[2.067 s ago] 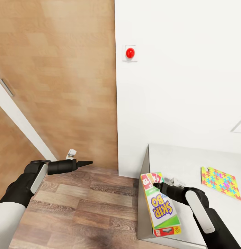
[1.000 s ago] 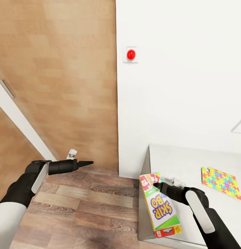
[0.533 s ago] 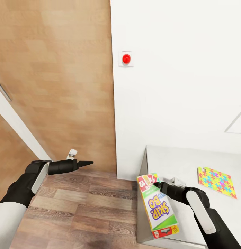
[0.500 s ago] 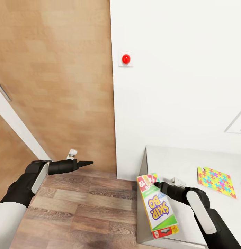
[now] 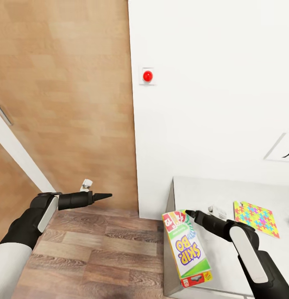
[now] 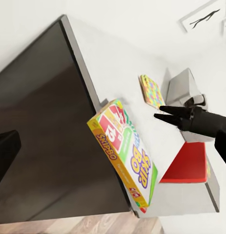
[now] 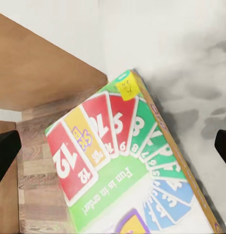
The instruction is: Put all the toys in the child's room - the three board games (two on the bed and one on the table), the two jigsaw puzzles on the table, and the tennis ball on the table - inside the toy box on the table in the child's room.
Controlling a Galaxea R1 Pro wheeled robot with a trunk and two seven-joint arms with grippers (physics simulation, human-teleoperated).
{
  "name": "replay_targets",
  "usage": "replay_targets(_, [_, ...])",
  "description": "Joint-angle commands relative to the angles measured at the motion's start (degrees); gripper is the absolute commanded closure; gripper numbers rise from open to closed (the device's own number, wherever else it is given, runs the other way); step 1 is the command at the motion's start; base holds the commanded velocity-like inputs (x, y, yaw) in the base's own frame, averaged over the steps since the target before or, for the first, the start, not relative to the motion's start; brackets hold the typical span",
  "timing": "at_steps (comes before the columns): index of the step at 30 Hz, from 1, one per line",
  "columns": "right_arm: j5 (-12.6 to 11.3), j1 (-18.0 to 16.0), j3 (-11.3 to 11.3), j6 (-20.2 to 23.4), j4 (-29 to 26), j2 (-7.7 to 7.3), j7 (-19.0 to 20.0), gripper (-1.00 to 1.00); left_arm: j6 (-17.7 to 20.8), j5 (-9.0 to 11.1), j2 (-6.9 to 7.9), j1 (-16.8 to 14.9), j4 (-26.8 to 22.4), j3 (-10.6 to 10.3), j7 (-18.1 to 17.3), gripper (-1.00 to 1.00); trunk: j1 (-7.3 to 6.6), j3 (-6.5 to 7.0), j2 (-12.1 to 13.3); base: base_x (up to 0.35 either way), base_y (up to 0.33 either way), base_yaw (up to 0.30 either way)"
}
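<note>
The Skip-Bo board game [image 5: 184,249] is tilted at the left end of the table [image 5: 202,192], part of it hanging past the edge over the floor. My right gripper [image 5: 189,213] hovers by the box's upper corner. In the right wrist view its fingers [image 7: 6,152] stand wide apart and the card-printed box face [image 7: 120,161] lies ahead, so it is open. From the left wrist view the box [image 6: 123,155] and the right gripper [image 6: 158,111] look apart. A jigsaw puzzle [image 5: 255,218] lies flat on the table. The grey toy box [image 6: 183,87] stands behind the puzzle [image 6: 152,91]. My left gripper [image 5: 107,195] is open over the floor and holds nothing.
A wooden door [image 5: 65,104] fills the left and a white wall with a red round button [image 5: 148,76] stands behind the table. Wood-plank floor [image 5: 99,249] lies below my left arm. A flat red thing [image 6: 188,163] rests on the table near my right arm.
The camera has shifted a little. My right gripper has moved from the Skip-Bo box's face up to its upper corner, and the box has not moved. The left arm is unchanged.
</note>
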Motion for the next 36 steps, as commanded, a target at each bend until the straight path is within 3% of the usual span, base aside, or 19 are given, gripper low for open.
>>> replay_targets(1, [-0.59,-0.04,-0.04,0.22,-0.50,-0.01,-0.28,-1.00,0.36,0.27,0.05,-0.05,0.00,-0.14,0.02,-1.00,0.04,-0.02,-0.11,0.000,0.000,-0.008])
replay_targets(9, [-0.75,0.00,-0.12,0.75,-2.48,-0.02,4.87,-1.00,0.34,0.27,-0.29,-0.05,0.00,-0.12,0.08,-1.00,0.04,0.71,-0.11,0.000,0.000,-0.003])
replay_targets(12, [-0.78,-0.05,-0.16,1.10,-3.20,-0.09,8.58,-1.00,0.34,0.23,-0.48,-0.05,0.02,-0.13,0.12,-1.00,0.04,0.98,-0.11,0.000,0.000,0.000])
replay_targets(15, [-0.79,-0.12,-0.79,1.98,-3.75,-0.68,14.94,-1.00,0.34,0.20,-0.92,-0.05,0.16,-0.17,0.88,-1.00,0.04,1.25,-0.11,0.000,0.000,0.000])
replay_targets(16, [-0.80,-0.14,-1.48,2.54,-3.88,-1.16,18.63,-1.00,0.34,0.19,-1.17,-0.05,0.20,-0.18,1.83,-1.00,0.04,1.34,-0.11,0.000,0.000,0.000])
replay_targets(23, [-0.74,-0.13,-3.74,4.13,-4.06,-2.34,32.77,-1.00,0.40,0.31,-2.36,-0.05,0.30,-0.22,7.87,-1.00,0.04,1.98,-0.11,0.000,0.000,0.000])
replay_targets(25, [-0.69,-0.11,-4.43,4.40,-4.08,-2.54,38.10,-1.00,0.40,0.37,-3.08,-0.05,0.53,-0.16,11.12,-1.00,0.04,2.16,-0.11,0.000,0.000,0.000])
replay_targets(29, [-0.65,-0.05,-5.41,4.60,-4.10,-2.70,43.99,-1.00,0.27,0.45,-4.36,-0.15,2.08,-0.01,16.17,-1.00,0.04,2.53,-0.11,0.000,0.000,0.000])
replay_targets(36, [-0.76,-0.01,-6.26,5.38,-4.10,-2.98,47.72,-1.00,-2.60,0.43,-7.06,-0.58,5.66,-0.11,20.74,-1.00,0.04,3.16,-0.11,0.000,0.000,0.000])
